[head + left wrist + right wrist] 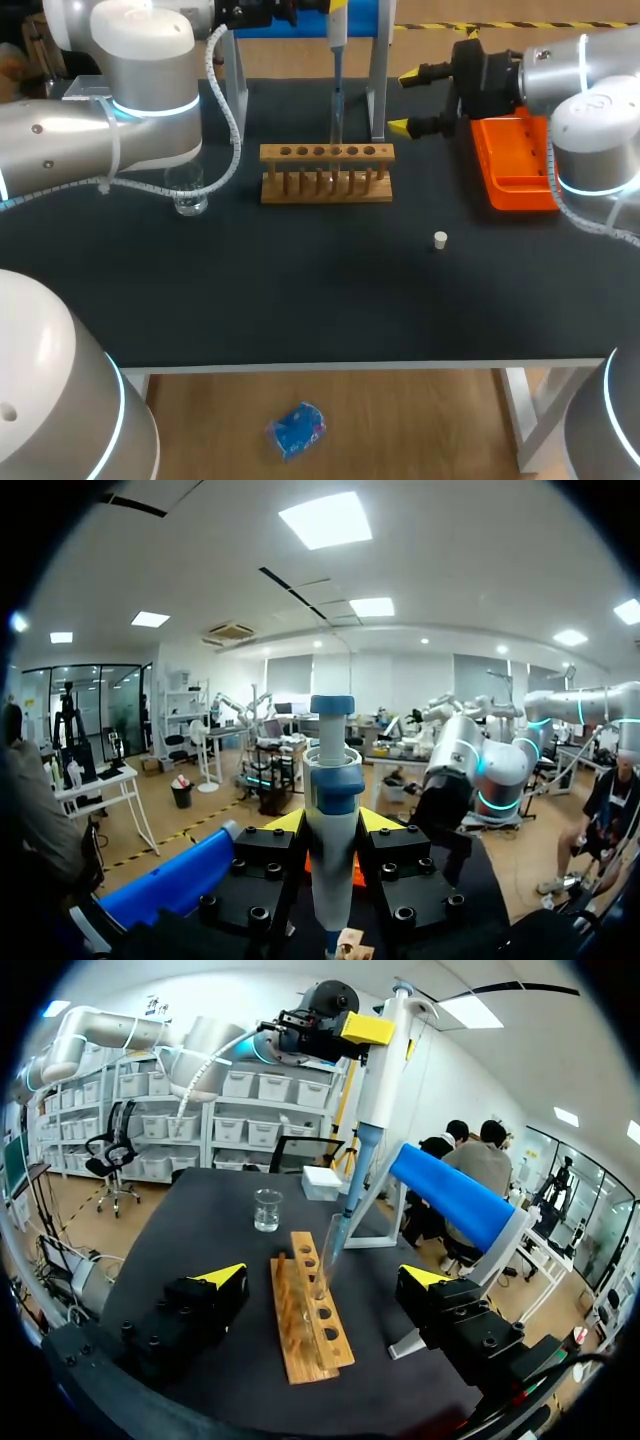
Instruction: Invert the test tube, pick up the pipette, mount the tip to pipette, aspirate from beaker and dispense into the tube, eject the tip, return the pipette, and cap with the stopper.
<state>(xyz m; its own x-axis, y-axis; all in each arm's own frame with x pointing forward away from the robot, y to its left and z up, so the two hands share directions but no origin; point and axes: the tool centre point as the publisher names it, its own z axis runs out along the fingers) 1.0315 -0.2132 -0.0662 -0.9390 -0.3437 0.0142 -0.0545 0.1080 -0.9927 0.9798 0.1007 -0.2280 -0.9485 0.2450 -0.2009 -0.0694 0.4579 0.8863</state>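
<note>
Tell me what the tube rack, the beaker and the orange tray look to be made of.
The tube rack looks like wood: pale brown, matte, with drilled holes and dowel posts. The beaker is clear and glossy, and the table shows through it, so it is likely glass, though clear plastic cannot be ruled out. The orange tray is probably moulded plastic, given its uniform bright colour and slight sheen.

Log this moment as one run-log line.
left pincer: shut on pipette | tip: in test tube at rack | right pincer: open, beside rack | stopper: on table
</note>
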